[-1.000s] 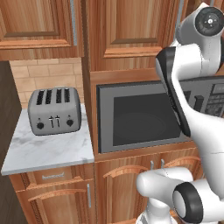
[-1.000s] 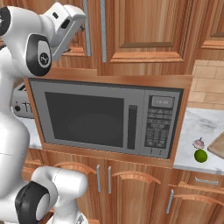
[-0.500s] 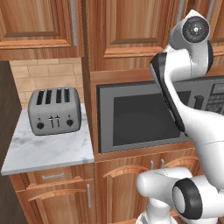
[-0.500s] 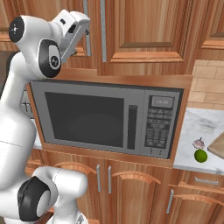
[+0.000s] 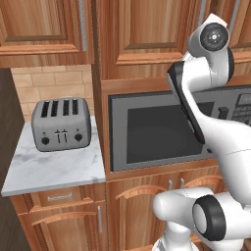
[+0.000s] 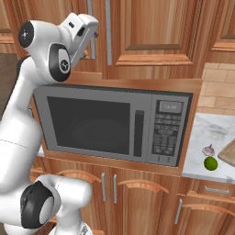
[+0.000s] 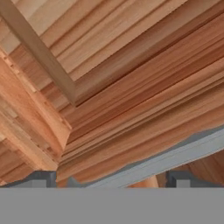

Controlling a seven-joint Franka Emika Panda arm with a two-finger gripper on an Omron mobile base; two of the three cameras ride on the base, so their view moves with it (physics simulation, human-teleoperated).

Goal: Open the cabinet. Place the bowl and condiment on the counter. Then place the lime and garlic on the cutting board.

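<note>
With fingers spread wide, our gripper [image 6: 93, 33] nears the handle [image 6: 109, 32] of the closed cabinet [image 6: 151, 32] above the microwave [image 6: 114, 124]; we judge that, closing off-centre, it could slip from the bar, with lime [image 6: 210, 163] and garlic [image 6: 208, 150] waiting far right.

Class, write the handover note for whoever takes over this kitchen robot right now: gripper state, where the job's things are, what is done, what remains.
Gripper: open, holding nothing, raised at the long grey bar handle of the reddish-brown wooden wall cabinet above the microwave.
Small green lime and pinkish-white garlic bulb: on the white marble counter, beside the light-wood cutting board.
Done: nothing; door shut.
Left: open cabinet, set bowl and condiment on counter, then lime and garlic onto board.
</note>
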